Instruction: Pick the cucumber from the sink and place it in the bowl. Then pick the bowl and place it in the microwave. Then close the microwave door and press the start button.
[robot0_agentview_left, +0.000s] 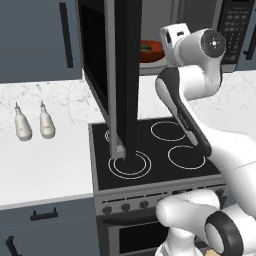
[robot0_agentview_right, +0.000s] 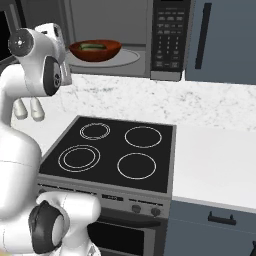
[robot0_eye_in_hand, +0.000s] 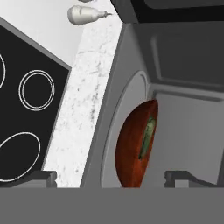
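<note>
The microwave (robot0_agentview_right: 170, 35) hangs above the stove, and its door (robot0_agentview_left: 125, 75) is swung wide open toward me. Inside, a red-brown bowl (robot0_agentview_right: 95, 50) (robot0_agentview_left: 150, 52) rests on the round turntable (robot0_agentview_right: 127, 58). The dark green cucumber (robot0_agentview_right: 95, 47) (robot0_eye_in_hand: 148, 133) lies in the bowl (robot0_eye_in_hand: 131, 148). My gripper (robot0_eye_in_hand: 113, 178) is open just outside the microwave's opening, facing the bowl and a short way from it. Its fingertips (robot0_eye_in_hand: 43, 177) stand far apart and hold nothing. The sink is out of view.
A black four-ring cooktop (robot0_agentview_right: 115, 150) lies below the microwave. Two white bottles (robot0_agentview_left: 22, 125) (robot0_agentview_left: 46, 122) stand on the marble counter (robot0_agentview_left: 45, 165) to the left. The open door juts out over the stove's left rings. More counter (robot0_agentview_right: 215, 160) runs to the right.
</note>
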